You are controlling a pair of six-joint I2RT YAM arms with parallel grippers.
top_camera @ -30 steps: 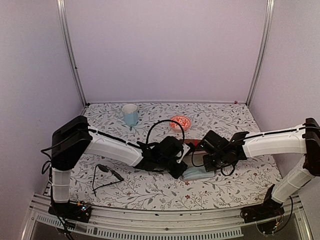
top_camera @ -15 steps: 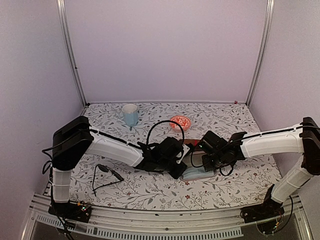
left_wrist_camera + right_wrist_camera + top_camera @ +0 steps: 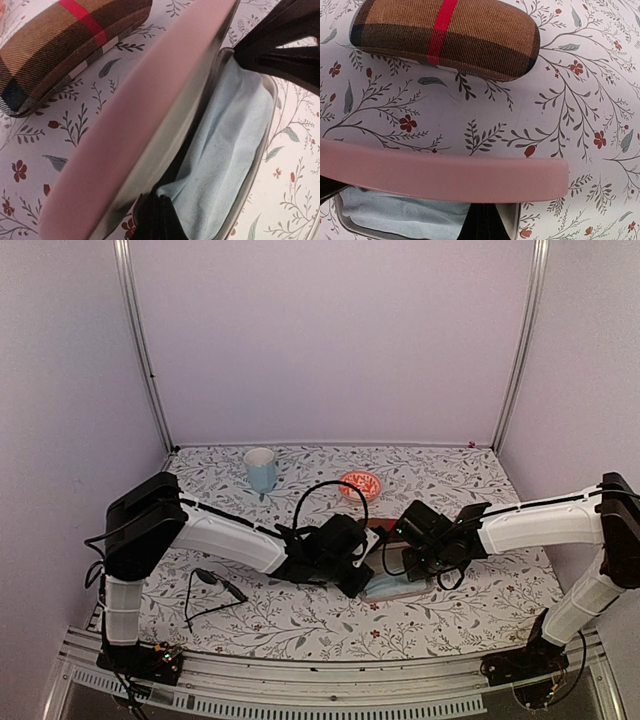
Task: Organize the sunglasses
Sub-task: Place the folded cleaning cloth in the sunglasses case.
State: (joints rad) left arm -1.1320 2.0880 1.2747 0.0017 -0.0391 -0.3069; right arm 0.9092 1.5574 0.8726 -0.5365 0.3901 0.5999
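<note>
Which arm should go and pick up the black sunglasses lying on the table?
Left: the black sunglasses lie on its side, near its base; the right gripper sits beyond the open pink case.

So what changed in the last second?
The right arm edged slightly left; the right gripper stays shut at the open pink case. Nothing was grabbed or released. The left arm, left gripper, brown case, black sunglasses, cup and bowl stayed put.
</note>
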